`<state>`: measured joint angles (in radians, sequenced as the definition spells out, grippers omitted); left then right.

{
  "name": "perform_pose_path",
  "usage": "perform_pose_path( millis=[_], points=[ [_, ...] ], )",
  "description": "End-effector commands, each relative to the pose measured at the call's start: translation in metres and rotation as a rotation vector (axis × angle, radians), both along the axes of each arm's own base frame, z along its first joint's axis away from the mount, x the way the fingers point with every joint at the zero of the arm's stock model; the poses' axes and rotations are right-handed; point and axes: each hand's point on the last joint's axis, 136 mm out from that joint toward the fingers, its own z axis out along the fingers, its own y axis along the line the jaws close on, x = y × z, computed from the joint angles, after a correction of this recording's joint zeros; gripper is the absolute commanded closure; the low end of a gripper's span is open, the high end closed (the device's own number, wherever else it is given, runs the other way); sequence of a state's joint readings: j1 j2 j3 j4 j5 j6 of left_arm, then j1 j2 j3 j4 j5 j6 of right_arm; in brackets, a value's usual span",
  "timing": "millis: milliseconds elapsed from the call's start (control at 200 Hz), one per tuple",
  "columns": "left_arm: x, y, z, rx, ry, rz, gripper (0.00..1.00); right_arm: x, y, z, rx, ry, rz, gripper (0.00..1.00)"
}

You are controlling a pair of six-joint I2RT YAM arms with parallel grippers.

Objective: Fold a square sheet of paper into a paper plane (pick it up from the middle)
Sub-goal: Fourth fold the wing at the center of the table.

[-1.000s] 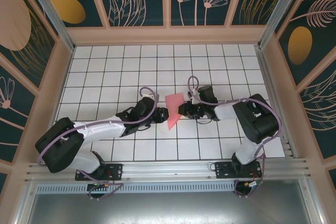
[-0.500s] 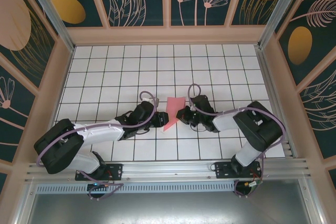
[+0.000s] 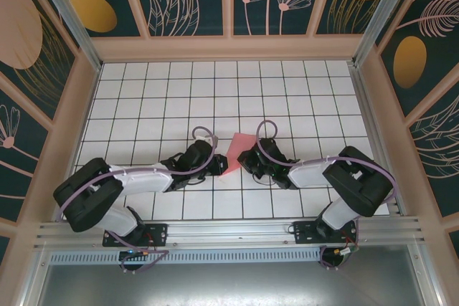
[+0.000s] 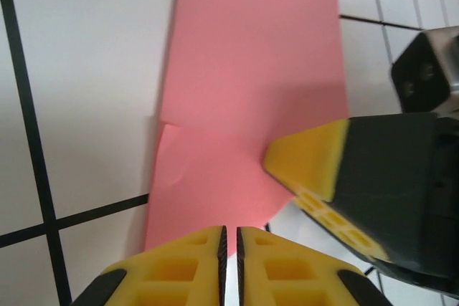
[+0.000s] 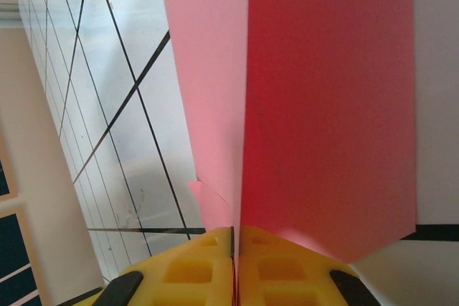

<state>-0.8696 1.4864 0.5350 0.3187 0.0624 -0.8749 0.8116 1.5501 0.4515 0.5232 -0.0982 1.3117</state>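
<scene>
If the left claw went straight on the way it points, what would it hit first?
Probably the pink paper, directly ahead of the left gripper; the right gripper sits aside.

Bright, even light from overhead, with soft shadows only. Close up, my right pincer (image 5: pixel 234 263) looks blurred, and the pink paper (image 5: pixel 215 69) reads deep red on its shaded half.

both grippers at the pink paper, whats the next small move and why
Probably draw the right gripper along the crease to sharpen it, once the left gripper holds the edge. Only the right one is shut on the folded pink paper, and in the right wrist view its two panels meet at an angle, not flat.
</scene>
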Motion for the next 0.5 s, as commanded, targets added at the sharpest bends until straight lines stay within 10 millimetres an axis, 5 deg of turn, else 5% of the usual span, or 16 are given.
perform_pose_path(
  millis=[0,495],
  points=[
    [0.005,-0.005,-0.002,-0.019,-0.004,0.018,0.86,0.003,0.006,0.001,-0.01,-0.004,0.016,0.89],
    [0.001,0.006,-0.047,0.1,0.068,0.036,0.9,0.002,0.008,0.012,-0.053,-0.081,0.161,0.73]
  ],
)
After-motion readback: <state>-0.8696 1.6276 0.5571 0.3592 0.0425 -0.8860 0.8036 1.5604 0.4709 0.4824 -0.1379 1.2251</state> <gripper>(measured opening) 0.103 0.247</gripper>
